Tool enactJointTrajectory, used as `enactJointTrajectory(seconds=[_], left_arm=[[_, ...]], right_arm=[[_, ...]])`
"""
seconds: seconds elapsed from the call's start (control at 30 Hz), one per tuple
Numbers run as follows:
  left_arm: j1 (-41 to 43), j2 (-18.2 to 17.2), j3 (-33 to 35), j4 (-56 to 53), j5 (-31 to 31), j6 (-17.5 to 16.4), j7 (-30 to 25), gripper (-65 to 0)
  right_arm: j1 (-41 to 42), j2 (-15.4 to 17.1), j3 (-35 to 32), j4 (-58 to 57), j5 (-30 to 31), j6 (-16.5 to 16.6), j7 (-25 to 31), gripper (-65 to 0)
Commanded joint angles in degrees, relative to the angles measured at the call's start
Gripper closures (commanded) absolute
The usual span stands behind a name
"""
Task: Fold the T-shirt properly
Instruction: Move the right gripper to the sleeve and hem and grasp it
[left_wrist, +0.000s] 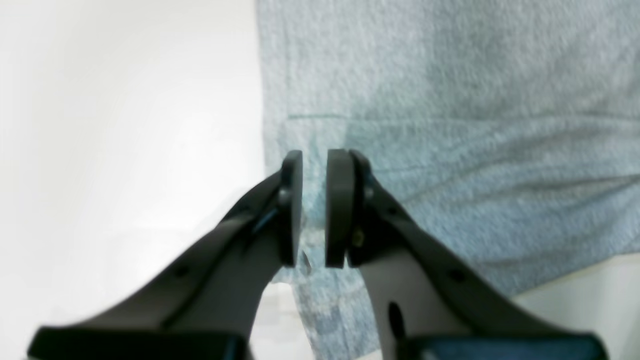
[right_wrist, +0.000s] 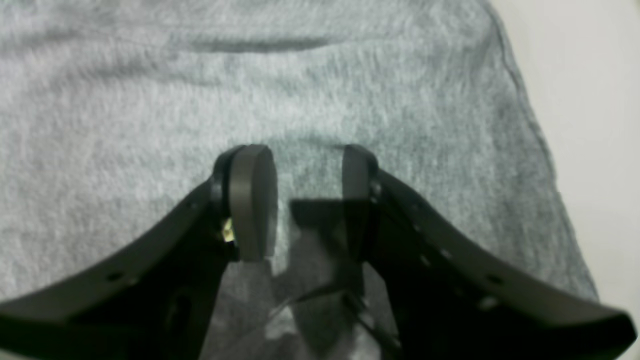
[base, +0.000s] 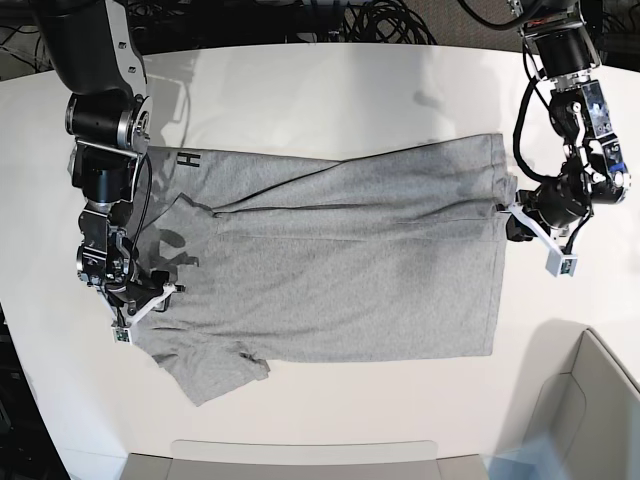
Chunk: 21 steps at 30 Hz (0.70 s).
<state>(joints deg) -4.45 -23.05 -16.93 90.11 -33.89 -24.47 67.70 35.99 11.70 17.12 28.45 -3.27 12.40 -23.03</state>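
The heather-grey T-shirt (base: 350, 270) lies spread on the white table (base: 330, 90), its top strip folded over so that a black letter H (base: 188, 160) shows at the upper left. My left gripper (base: 508, 215) is at the shirt's right edge. In the left wrist view (left_wrist: 314, 210) its pads stand nearly together with cloth (left_wrist: 450, 150) between them, and creases run toward them. My right gripper (base: 160, 290) is at the shirt's left side by the sleeve. In the right wrist view (right_wrist: 309, 200) it is open, low over plain grey cloth (right_wrist: 350, 75).
A light grey bin (base: 600, 400) stands at the front right corner, and a flat grey tray edge (base: 300, 462) runs along the front. Black cables (base: 350, 20) lie behind the table's back edge. One sleeve (base: 215, 370) sticks out at the front left.
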Motion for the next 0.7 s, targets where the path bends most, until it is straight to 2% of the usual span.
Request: enactJointTrajectory(seconds=[0.0,0.07,0.23,0.3,0.4,0.67], left_arm=[[-1.0,-1.1,-0.3,0.9,-0.4,0.0,-0.8,-8.0],[-1.0,-1.1,-0.4,0.9,-0.4,0.0,-0.8,-8.0],[-1.0,-1.1,-0.7,0.9,-0.4,0.0,-0.8,-8.0],[-1.0,-1.1,-0.7,0.8,-0.4,0.0,-0.9,-8.0],[-1.0,-1.1,-0.4,0.8,-0.4,0.0,-1.0,-8.0],[-1.2,-1.1,-0.4,0.8,-0.4,0.0,-1.0,-8.0]], right_arm=[[1.1,0.4,0.1,-0.1,-0.2,0.1,-1.5,-24.2],[-1.2,0.0,0.1,0.0,-0.2,0.1,-2.9,-24.2],[-6.0,-0.1,0.1,0.4,0.1,0.1,-10.5,-24.2],[-9.2,-1.5,0.1,3.8,0.1,0.1,-13.0,-24.2],[-15.5,-3.7,-0.2,14.1,-0.2,0.1,-17.1,-24.2],[-32.2,-10.3,-0.4,52.2,0.1,0.7,-31.5,-24.2]])
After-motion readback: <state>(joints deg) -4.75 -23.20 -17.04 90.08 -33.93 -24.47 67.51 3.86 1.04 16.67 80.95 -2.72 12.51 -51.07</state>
